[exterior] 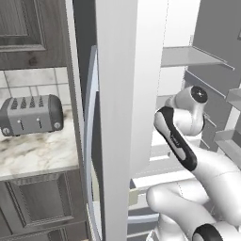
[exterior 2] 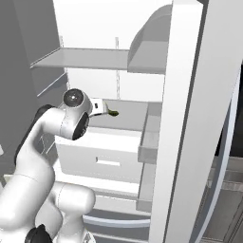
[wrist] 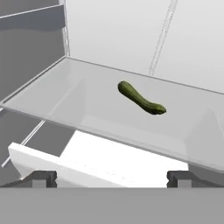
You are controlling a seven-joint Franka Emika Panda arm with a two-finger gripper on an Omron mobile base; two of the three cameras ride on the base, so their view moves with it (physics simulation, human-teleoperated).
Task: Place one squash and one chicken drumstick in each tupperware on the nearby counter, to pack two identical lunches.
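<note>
Squash on fridge shelf

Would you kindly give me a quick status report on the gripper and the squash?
Gripper open, empty, aimed into the fridge. Slim squash lying on the glass shelf ahead, untouched. Nothing between fingertips and squash.

One squash, the slim dark green zucchini-looking one, lies flat on a glass fridge shelf, slightly curved, angled upper-left to lower-right, right of frame centre in the hand view.
</note>
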